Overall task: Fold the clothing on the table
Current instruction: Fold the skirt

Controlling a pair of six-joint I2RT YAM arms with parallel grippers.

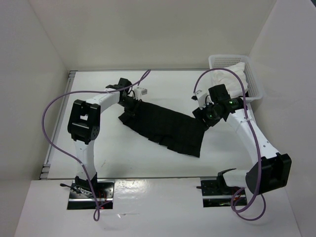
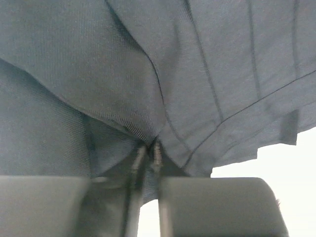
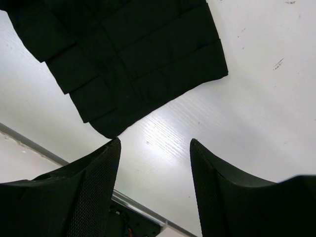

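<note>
Arm bases (image 1: 91, 190), two, bolted side by side at the near edge of a white worktop (image 1: 148, 165), a purple cable looping off each arm. Black pleated skirt (image 1: 168, 131), one, lying about mid-worktop on a slant, its narrower end farther back on the left and its pleated hem along the near long side, most of it flat. Left gripper (image 2: 148, 163), at the skirt's left end, fingers drawn nearly together with a bunched fold of the fabric pinched between them; cloth fills most of its wrist view. Right gripper (image 3: 154, 143), at the skirt's right end, jaws standing apart with nothing between them, held over bare worktop just beside a corner of the skirt and clear of it. Thin metal rail (image 1: 55, 128), running along the left edge. White mesh basket (image 1: 254, 81), in the far right corner, holding a rumpled white cloth (image 1: 229, 76).
</note>
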